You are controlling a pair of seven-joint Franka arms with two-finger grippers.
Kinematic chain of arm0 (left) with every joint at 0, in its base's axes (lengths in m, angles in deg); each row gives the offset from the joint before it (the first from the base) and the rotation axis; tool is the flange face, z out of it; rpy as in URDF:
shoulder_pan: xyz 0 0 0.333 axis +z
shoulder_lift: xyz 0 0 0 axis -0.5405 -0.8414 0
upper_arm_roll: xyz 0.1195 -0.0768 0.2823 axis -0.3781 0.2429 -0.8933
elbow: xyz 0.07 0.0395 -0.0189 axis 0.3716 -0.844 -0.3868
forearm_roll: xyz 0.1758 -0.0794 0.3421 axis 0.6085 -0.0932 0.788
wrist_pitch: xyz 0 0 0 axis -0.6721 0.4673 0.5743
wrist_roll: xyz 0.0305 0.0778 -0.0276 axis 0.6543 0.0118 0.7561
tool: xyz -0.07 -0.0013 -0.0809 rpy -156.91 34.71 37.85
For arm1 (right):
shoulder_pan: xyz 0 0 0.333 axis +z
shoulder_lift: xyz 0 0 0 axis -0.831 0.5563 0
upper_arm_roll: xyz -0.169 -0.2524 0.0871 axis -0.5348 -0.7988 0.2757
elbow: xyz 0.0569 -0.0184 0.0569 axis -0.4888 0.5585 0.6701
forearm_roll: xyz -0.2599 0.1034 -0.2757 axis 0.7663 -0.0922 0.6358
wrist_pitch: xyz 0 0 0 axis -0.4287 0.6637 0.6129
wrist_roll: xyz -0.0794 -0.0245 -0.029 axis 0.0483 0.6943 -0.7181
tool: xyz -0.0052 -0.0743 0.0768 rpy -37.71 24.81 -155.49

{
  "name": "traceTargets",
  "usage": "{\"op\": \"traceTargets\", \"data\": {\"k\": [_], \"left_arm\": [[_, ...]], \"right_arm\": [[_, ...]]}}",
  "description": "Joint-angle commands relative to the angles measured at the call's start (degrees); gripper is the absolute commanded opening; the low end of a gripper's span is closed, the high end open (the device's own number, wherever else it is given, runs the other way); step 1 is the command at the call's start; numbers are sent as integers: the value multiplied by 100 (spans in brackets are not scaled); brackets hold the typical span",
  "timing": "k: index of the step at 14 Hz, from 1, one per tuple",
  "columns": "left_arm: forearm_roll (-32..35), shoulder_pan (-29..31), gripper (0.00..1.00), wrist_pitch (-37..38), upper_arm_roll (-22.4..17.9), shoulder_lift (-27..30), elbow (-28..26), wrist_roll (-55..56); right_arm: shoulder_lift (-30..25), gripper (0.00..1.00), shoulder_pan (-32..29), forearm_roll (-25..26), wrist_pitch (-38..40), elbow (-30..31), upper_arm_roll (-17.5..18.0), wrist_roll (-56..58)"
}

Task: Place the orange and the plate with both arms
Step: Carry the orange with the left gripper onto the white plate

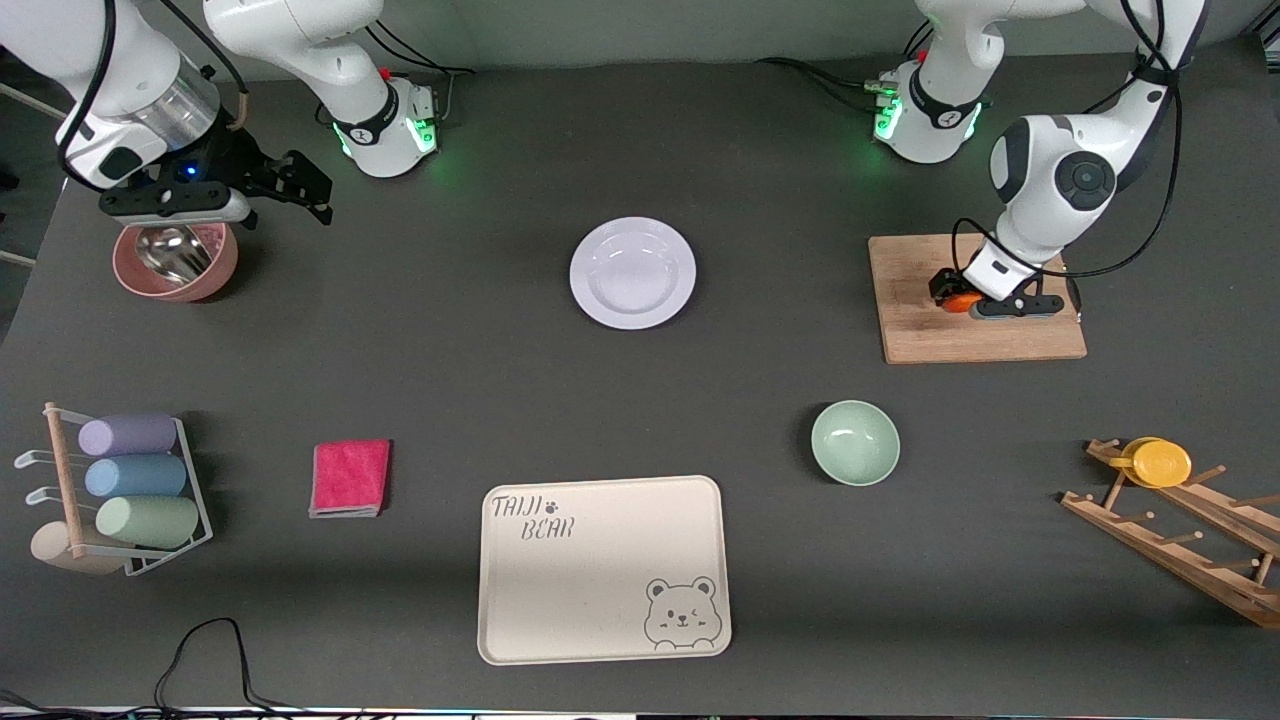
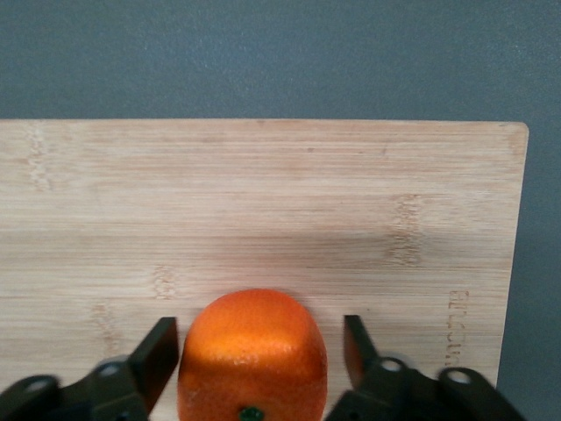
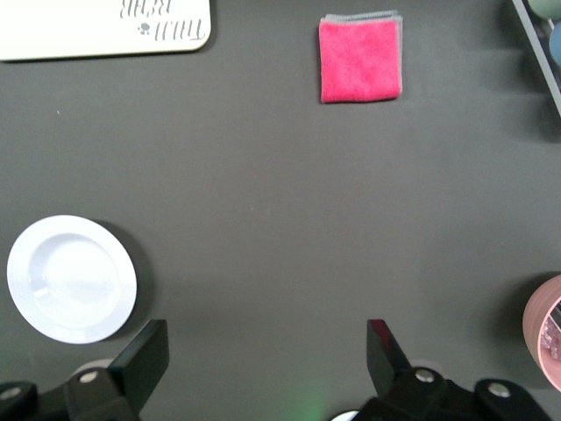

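Observation:
The orange (image 1: pixel 963 303) (image 2: pixel 252 351) rests on a wooden cutting board (image 1: pixel 1000 335) (image 2: pixel 263 193) toward the left arm's end of the table. My left gripper (image 1: pixel 960 297) (image 2: pixel 261 338) is down at the board with a finger on each side of the orange. One finger is almost against the peel and a thin gap shows at the other. The white plate (image 1: pixel 632 272) (image 3: pixel 70 279) lies flat mid-table between the two bases. My right gripper (image 1: pixel 305 190) (image 3: pixel 263 351) hangs open and empty over bare table beside a pink bowl.
A pink bowl (image 1: pixel 175 262) with metal inside sits under the right wrist. Nearer the camera are a mint-green bowl (image 1: pixel 855 442), a cream bear tray (image 1: pixel 603 568), a pink cloth (image 1: pixel 350 477), a rack of cups (image 1: pixel 130 490), and a wooden rack (image 1: pixel 1180 540) holding a yellow dish (image 1: pixel 1160 462).

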Motion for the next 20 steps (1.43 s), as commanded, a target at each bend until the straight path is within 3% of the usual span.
{"op": "traceTargets", "data": {"k": [1,2,3,5,10,13,16,18,20], "left_arm": [[-62,-54,26,35,-10,113,-164,160],[-62,-36,15,123,-10,130,-129,160],[-62,-27,10,176,-10,157,-50,160],[-71,-36,10,578,-10,262,352,256],[-80,-98,11,3775,120,394,2714,747],[-343,-115,11,5313,595,368,4138,1651],[-379,-115,11,6466,1025,377,5132,2590],[-553,-167,11,6995,1542,324,5652,3478],[-887,-203,11,6998,2219,289,5847,4383]], "right_arm": [[-180,100,145,74,-20,228,-36,-164],[-145,100,145,31,67,220,-53,-138],[-127,100,145,-144,86,220,-79,-94],[-66,100,128,-880,191,228,-228,2],[145,100,128,-2050,104,613,-650,1293],[242,100,128,-2850,-159,1079,-940,2093],[251,100,128,-3921,-905,1966,-950,3040],[425,100,128,-4721,-1257,2502,-959,3970],[916,100,119,-5617,-1347,2811,-1186,5182]]}}
